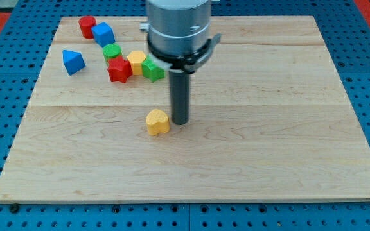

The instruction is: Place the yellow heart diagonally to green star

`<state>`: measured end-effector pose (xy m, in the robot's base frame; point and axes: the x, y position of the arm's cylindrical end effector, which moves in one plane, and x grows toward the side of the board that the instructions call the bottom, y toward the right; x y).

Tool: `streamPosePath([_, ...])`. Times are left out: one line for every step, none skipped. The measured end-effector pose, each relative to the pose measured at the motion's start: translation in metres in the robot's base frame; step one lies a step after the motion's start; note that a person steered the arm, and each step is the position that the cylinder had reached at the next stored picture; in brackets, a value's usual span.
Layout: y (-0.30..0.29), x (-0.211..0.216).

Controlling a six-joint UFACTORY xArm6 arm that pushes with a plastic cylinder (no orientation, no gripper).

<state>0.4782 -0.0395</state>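
The yellow heart (157,121) lies on the wooden board (268,141) a little left of centre. My tip (180,122) stands just to the heart's right, very close to or touching it. The green star (152,69) sits above, toward the view's top, in a cluster of blocks, partly behind the arm's grey body. The rod rises from the tip to the large grey arm end (177,29) at the view's top.
The cluster by the green star holds a red star-like block (119,69), a yellow block (136,61) and a green cylinder (112,51). Farther left are a blue block (103,33), a red block (87,26) and a blue triangle-like block (72,61).
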Motion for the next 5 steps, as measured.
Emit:
streamPosePath([-0.014,-0.056])
streamPosePath([-0.060,-0.065])
streamPosePath([-0.068,-0.043])
streamPosePath([-0.052,0.008])
streamPosePath([-0.090,0.010])
